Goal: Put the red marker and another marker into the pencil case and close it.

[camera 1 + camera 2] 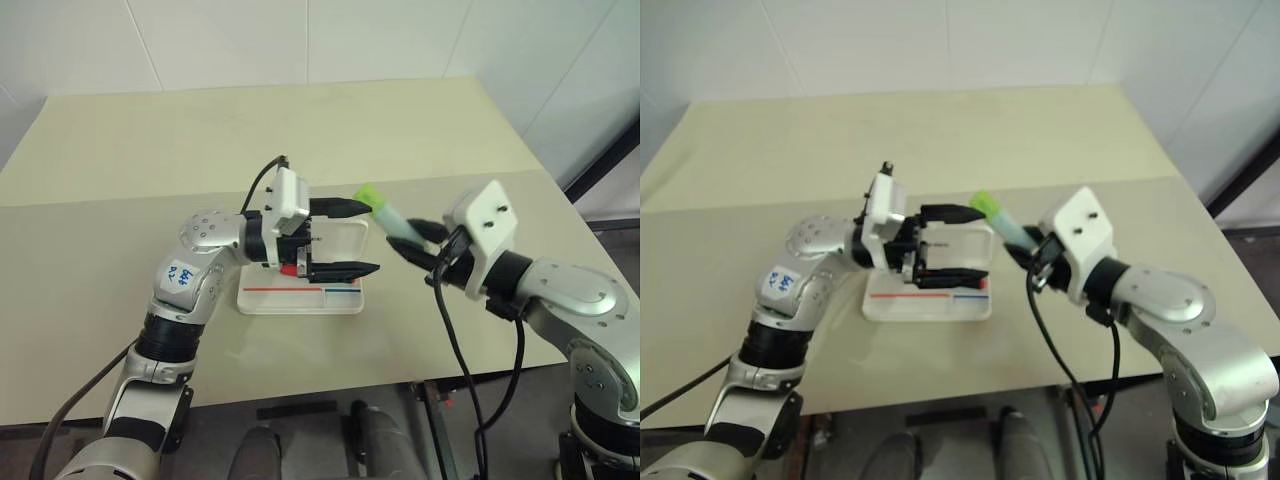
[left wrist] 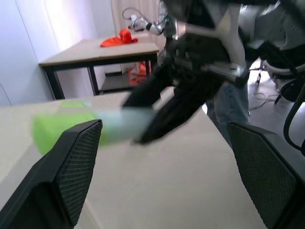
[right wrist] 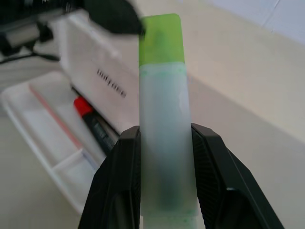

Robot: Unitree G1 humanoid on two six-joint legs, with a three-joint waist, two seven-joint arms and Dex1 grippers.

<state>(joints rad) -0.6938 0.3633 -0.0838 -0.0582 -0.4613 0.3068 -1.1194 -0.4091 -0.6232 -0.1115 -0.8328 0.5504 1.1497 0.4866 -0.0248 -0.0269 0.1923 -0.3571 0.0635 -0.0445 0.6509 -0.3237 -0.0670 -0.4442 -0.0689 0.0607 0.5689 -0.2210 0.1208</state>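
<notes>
Green-capped marker (image 3: 162,129) clamped in right pincer (image 1: 420,243), cap aimed toward open pencil case (image 1: 300,296); left pincer (image 1: 345,238) wide, empty.

The place looked like a robotics lab or test room. A broad beige table (image 1: 120,160) stood against plain white panelled walls (image 1: 300,40), bare apart from the robot's work. Past it, in the left wrist view, a second black-framed table (image 2: 95,55) carried an orange-red cloth (image 2: 119,38) and another robot arm (image 2: 143,24). A person in jeans (image 2: 233,105) stood there, cables (image 2: 267,98) lay loose on the floor, and an office chair base (image 2: 259,71) showed behind.
</notes>
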